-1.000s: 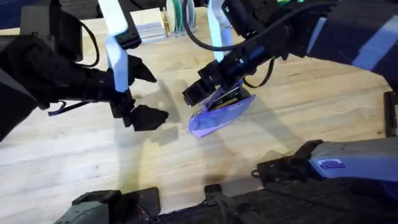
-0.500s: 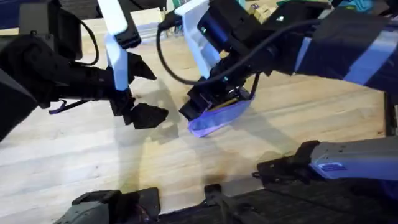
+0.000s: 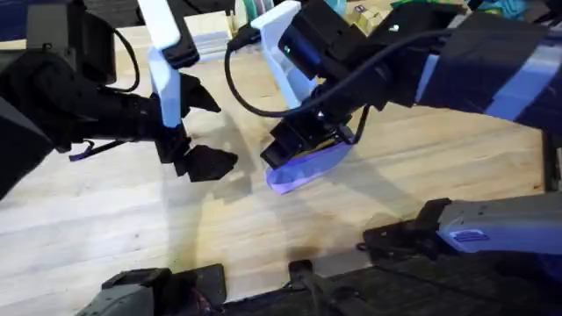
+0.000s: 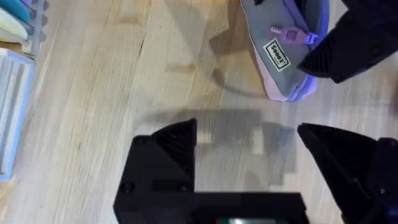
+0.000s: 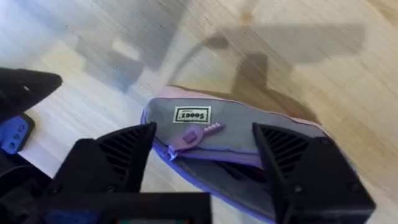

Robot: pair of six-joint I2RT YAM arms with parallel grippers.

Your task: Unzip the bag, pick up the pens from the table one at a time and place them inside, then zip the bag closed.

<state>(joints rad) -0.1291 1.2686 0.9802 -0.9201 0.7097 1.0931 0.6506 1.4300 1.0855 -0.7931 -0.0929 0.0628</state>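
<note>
The bag (image 3: 303, 167) lies on the counter (image 3: 132, 228) with its long axis on a diagonal, its labelled end toward the left end effector (image 3: 206, 162) and its other end away from it. The right end effector (image 5: 205, 158) hovers just above the bag, its 2 fingers spread either side of the zipper pull tab (image 5: 196, 132), gripping nothing. The left end effector sits just beside the bag, fingers spread and empty.

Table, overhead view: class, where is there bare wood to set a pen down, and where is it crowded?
Bare table lies in front of the left gripper, and more to the right of the bag. It is crowded at the middle, where the right gripper hangs over the bag with the left gripper close beside.
</note>
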